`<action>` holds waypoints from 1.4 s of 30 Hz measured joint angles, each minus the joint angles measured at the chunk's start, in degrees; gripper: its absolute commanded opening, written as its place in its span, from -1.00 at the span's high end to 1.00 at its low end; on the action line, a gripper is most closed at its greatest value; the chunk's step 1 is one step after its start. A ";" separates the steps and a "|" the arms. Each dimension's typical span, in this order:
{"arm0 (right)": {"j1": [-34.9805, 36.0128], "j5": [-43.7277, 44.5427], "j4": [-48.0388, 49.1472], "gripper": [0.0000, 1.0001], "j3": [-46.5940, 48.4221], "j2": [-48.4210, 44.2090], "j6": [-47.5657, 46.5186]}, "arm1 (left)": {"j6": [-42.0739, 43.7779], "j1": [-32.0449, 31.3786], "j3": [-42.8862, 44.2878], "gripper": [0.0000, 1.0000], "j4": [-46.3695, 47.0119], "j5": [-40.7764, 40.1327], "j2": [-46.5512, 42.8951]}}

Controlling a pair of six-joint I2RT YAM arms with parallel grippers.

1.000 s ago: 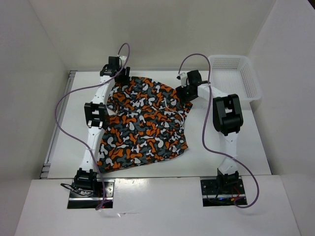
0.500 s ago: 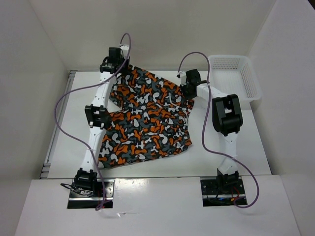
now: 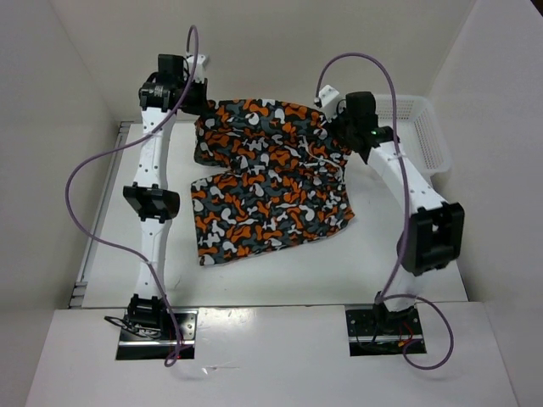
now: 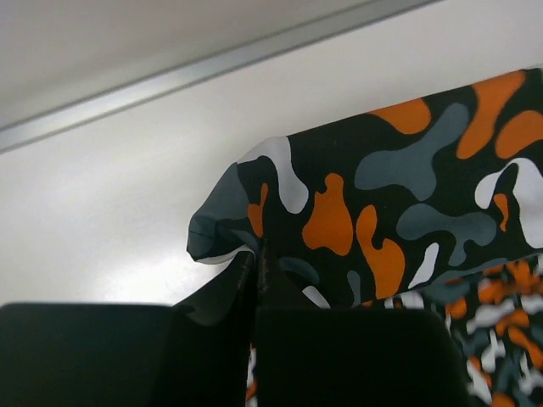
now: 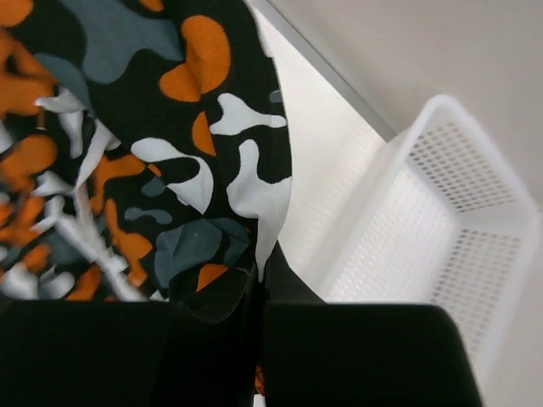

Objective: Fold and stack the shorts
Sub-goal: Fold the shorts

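Our left gripper (image 3: 199, 106) and right gripper (image 3: 333, 127) clench the shorts (image 3: 271, 191) by the far corners, raised; the near half lies on the table (image 3: 110, 254). Either thin pinch could slip, skewing the fold.

Shorts (image 3: 271, 186): black ground with an orange, white and grey blotch print. Basket (image 3: 437, 142): white, perforated mesh. Desk (image 3: 280, 280): plain white. Left arm (image 3: 154, 165) and right arm (image 3: 405, 182): white links, black joints.

Blotch-print shorts (image 3: 271, 182), far edge lifted, near edge on table
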 measured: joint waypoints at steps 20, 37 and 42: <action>9.11 0.04 -1.75 1.00 -27.69 -17.49 -12.09 | 0.20 -17.35 -91.14 1.00 21.55 -8.15 -63.06; 14.12 1.01 0.35 1.00 -42.91 -25.35 -19.52 | 0.24 -13.73 -130.16 -0.41 33.42 -9.16 -85.53; 16.20 1.14 0.22 1.00 -47.69 -30.80 -22.75 | 0.07 -13.77 -127.16 -0.54 19.56 0.76 -85.70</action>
